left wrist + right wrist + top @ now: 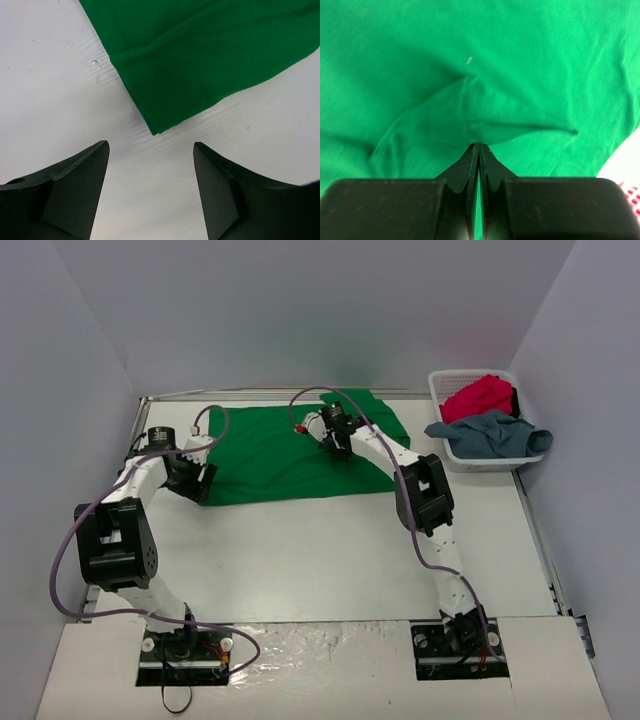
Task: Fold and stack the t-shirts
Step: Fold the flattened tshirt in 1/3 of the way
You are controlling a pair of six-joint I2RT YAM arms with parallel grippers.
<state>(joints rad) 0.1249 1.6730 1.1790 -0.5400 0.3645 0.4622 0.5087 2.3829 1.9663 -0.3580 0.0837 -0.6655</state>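
Green t-shirt point(470, 50) pinched in right gripper point(478, 145), left gripper point(150, 143) spread wide

The white worktop point(300, 550) carries a green t-shirt point(265, 455) spread across its far half, from about 11 o'clock to 1 o'clock. The shirt lies mostly flat, with a small pucker lifted near 12 o'clock. A white lattice basket point(436, 390) stands in the far corner at 2 o'clock, apart from the shirt. The left arm base point(185, 648) and the right arm base point(460, 638) sit at the near edge, at 7 and 5 o'clock.
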